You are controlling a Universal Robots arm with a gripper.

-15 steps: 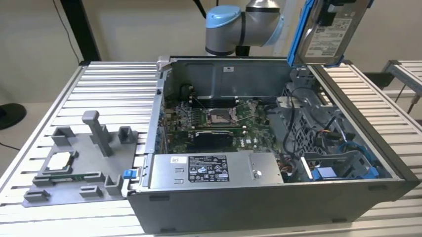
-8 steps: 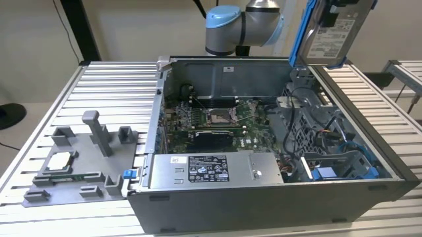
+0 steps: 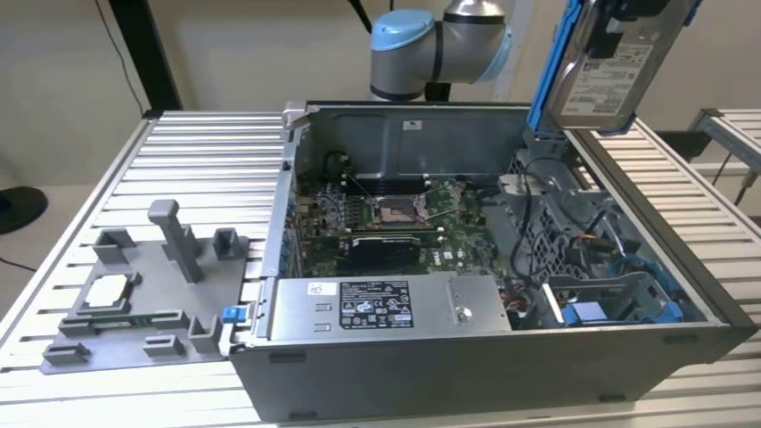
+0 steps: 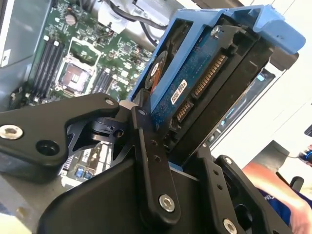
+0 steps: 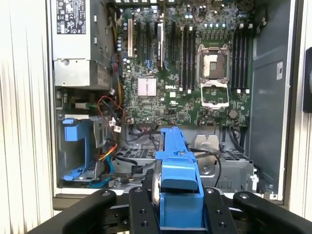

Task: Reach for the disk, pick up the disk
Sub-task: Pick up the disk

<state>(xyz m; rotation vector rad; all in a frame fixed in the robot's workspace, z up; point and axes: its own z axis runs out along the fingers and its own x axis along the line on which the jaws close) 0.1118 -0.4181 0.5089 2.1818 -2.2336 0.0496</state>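
Observation:
The disk hangs upright above the back right corner of the open computer case in the exterior view, its white label facing out and a blue frame along its edge. My gripper is shut on it from above. In both wrist views the disk sits clamped between the two black fingers. Its blue circuit side and connector face the second wrist camera. Its blue frame edge faces the first wrist camera. The gripper is well clear of the motherboard below.
Inside the case are a grey power supply box with a white sticker, loose cables, and a blue drive bay. A grey fixture holding a small silver chip lies at the exterior view's left. A person's arm is near the case.

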